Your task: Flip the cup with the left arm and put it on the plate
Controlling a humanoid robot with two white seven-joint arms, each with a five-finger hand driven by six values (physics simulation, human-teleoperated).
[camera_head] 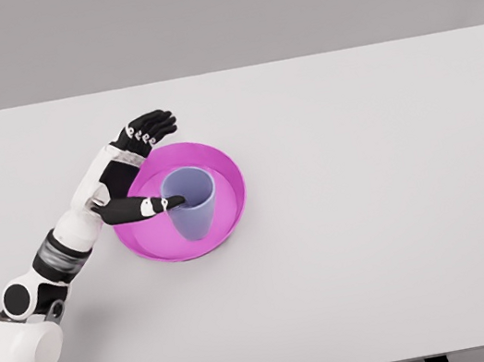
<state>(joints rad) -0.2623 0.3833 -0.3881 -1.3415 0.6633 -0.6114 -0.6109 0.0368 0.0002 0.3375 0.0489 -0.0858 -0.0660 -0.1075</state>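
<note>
Fingers (pixel 150 125) of the left hand (pixel 132 167) are spread and gently curled above the far-left rim of the plate, gripping nothing, while the black thumb (pixel 148 207) stretches rightward with its tip touching the cup's near-left lip. That cup (pixel 192 204), smooth pale lavender and tapered, stands mouth-up inside the plate (pixel 226 170), a glossy magenta round dish with a raised rim. Both sit left of centre on the matte white desk (pixel 397 210).
</note>
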